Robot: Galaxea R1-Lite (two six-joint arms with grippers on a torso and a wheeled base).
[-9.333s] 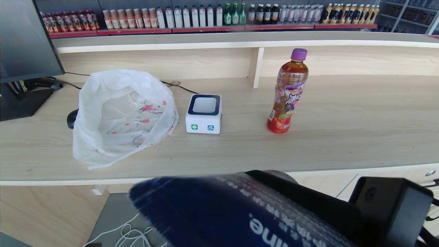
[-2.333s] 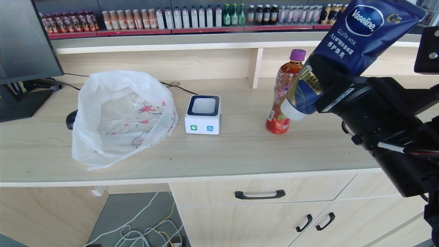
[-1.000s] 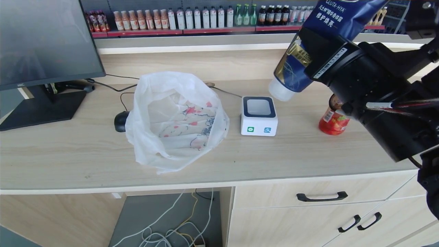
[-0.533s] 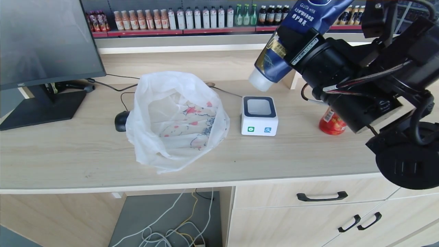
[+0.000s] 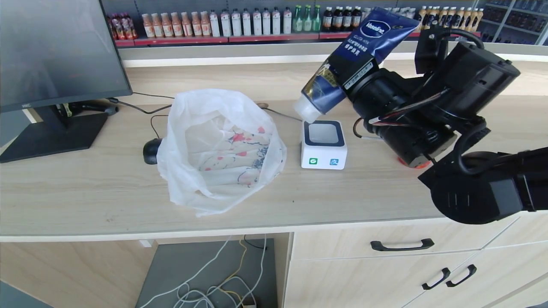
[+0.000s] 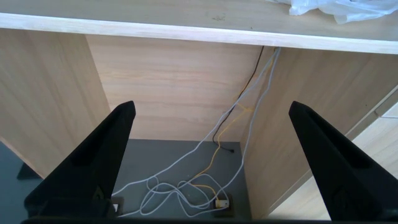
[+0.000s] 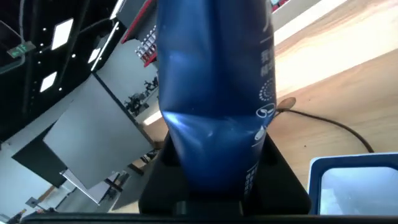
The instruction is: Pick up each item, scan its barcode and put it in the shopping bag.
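Note:
My right gripper (image 5: 354, 72) is shut on a dark blue lotion tube (image 5: 369, 36), held tilted with its white cap low, just above the back left corner of the white scanner box (image 5: 323, 149). In the right wrist view the tube (image 7: 211, 81) rises from between the black fingers (image 7: 273, 177), with the scanner window (image 7: 360, 180) beyond. The white shopping bag (image 5: 218, 145) stands open to the left of the scanner. Behind my right arm, the red base of a drink bottle (image 5: 404, 161) shows. My left gripper (image 6: 211, 168) hangs open in front of the counter edge.
A monitor (image 5: 55, 47) on its stand and a black mouse (image 5: 150, 152) sit left of the bag. A raised ledge and a shelf of bottles (image 5: 274, 21) run along the back. Drawers (image 5: 402, 245) sit under the counter, and loose cables (image 6: 186, 193) lie on the floor.
My right arm has carried the tube leftward, from right of the scanner to above it. The arm now covers most of the drink bottle. The left arm has moved too.

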